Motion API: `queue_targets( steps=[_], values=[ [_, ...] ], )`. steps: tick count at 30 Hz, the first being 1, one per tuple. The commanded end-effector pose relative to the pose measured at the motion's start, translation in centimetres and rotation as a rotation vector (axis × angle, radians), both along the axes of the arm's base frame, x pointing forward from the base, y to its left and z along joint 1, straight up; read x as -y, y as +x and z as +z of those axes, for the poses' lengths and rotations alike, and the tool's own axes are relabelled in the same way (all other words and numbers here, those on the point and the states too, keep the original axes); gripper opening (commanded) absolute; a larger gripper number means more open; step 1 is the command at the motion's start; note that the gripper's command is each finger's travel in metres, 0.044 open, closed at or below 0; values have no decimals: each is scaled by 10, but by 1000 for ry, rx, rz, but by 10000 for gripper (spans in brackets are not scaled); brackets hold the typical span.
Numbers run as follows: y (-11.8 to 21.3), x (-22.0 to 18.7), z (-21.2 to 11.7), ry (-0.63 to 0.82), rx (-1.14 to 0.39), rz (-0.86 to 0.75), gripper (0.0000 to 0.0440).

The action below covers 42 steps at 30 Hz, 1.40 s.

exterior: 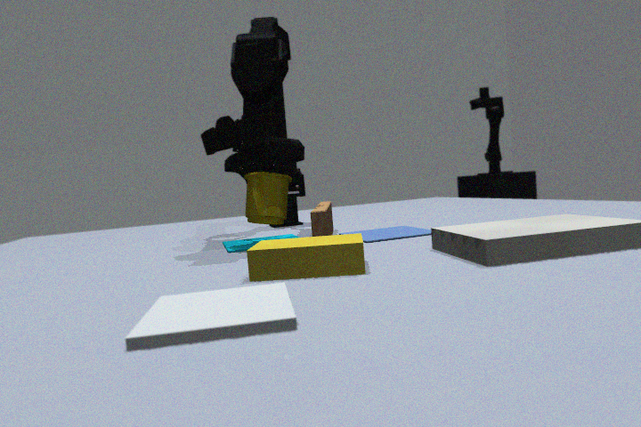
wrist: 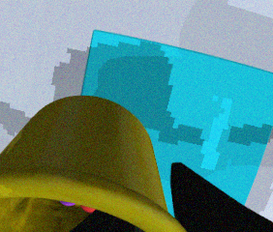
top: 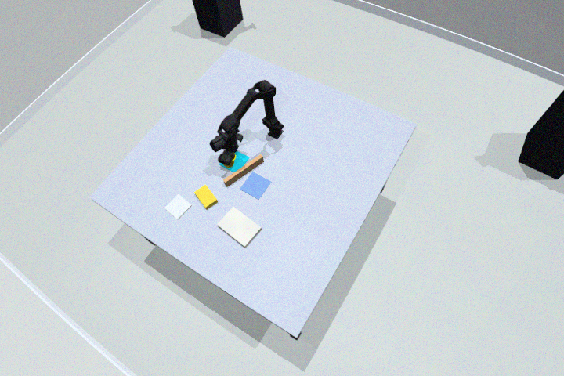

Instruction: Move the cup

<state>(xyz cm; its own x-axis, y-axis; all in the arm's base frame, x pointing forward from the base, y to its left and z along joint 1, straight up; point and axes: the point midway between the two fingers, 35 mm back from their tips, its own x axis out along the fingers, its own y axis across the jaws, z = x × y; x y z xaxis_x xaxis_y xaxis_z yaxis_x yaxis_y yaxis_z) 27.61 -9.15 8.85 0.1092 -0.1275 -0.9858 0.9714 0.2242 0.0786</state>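
Note:
A yellow cup (top: 233,160) (exterior: 267,197) (wrist: 88,135) hangs a little above the cyan pad (top: 243,162) (exterior: 235,245) (wrist: 199,92), tilted slightly in the exterior view. My gripper (exterior: 266,170) is shut on the cup at its rim. One dark finger shows outside the cup wall in the wrist view. A purple marble (wrist: 68,203) and a red marble (wrist: 88,209) show inside the cup; the rest of the inside is hidden. The blue pad (top: 256,185) (exterior: 397,233) lies beside the wooden bar with nothing on it.
The wooden bar (top: 244,171) (exterior: 322,221) stands between the pads. A yellow block (top: 205,196) (exterior: 306,260), a white tile (top: 178,206) (exterior: 215,310) and a thick cream slab (top: 239,226) (exterior: 543,245) lie farther from the arm's base.

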Motion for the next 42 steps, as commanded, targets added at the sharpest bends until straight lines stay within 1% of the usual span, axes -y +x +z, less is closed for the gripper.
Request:
queue_targets(
  steps=[1,8,12,13,20,25,38,42],
  values=[
    [-7,1,-6,-2,1,-16,40],
    [-18,3,-17,-5,-8,-39,75],
    [-15,6,-14,-8,35,-51,160],
    [-14,7,-13,-8,48,-54,174],
    [-17,4,-4,5,96,-53,188],
    [-21,3,4,12,124,-54,207],
    [-31,3,33,17,202,-81,276],
    [-33,5,47,8,235,-88,316]
  ],
)
